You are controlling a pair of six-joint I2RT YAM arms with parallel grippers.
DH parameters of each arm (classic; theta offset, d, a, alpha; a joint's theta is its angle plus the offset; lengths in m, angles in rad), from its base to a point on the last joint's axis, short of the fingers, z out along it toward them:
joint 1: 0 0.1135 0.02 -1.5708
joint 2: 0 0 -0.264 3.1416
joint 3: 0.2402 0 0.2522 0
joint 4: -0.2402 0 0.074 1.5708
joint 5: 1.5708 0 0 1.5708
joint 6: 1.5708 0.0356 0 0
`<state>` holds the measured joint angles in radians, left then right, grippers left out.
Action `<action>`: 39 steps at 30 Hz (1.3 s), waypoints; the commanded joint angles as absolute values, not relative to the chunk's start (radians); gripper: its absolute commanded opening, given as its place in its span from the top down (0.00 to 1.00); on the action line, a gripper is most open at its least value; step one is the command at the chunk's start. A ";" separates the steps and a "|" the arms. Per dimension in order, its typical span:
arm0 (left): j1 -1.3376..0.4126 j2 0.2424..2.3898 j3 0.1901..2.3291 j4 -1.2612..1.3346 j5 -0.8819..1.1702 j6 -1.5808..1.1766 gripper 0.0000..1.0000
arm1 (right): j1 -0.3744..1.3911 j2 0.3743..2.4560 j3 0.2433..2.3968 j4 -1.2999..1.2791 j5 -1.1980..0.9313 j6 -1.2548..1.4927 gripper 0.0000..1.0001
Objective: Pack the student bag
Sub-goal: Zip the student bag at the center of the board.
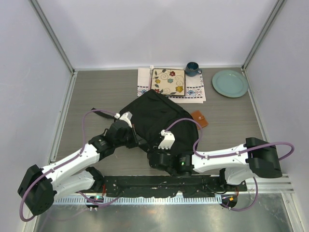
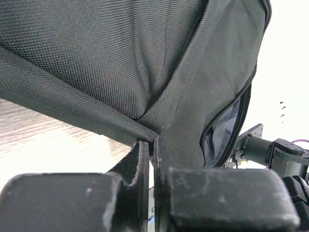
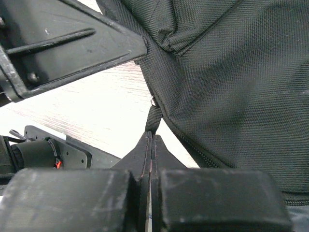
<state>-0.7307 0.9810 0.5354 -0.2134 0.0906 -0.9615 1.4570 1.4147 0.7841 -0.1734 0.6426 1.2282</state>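
Observation:
The student bag [image 1: 154,116], a large black fabric backpack, lies in the middle of the table. My left gripper [image 1: 133,134] is at its near-left edge. In the left wrist view that gripper [image 2: 150,141] is shut on a folded seam of the bag [image 2: 120,63], and the grey lining [image 2: 223,129] shows through a part-open zip. My right gripper [image 1: 163,145] is at the bag's near edge. In the right wrist view it [image 3: 152,134] is shut on a short black zip-pull strap [image 3: 154,116] hanging from the bag [image 3: 231,72].
Behind the bag, a floral square book [image 1: 168,81] lies on a white patterned cloth [image 1: 194,92]. A dark blue mug [image 1: 192,68] and a pale green plate [image 1: 230,83] stand at the back right. A brown wallet [image 1: 199,119] lies by the bag's right side.

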 commanded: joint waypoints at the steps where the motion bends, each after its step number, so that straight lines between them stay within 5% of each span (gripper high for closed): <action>1: -0.732 0.986 0.554 -0.107 0.092 -0.954 1.00 | 1.474 1.402 0.802 -0.135 0.621 1.262 1.00; 39: -0.696 0.928 0.575 -0.313 -0.097 -0.851 1.00 | 1.532 0.968 0.540 -0.385 0.650 1.451 1.00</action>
<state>-0.7231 0.9554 0.5362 -0.2985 -0.0074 -0.9016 1.5246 1.0252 0.5552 -0.3401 0.6224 1.4223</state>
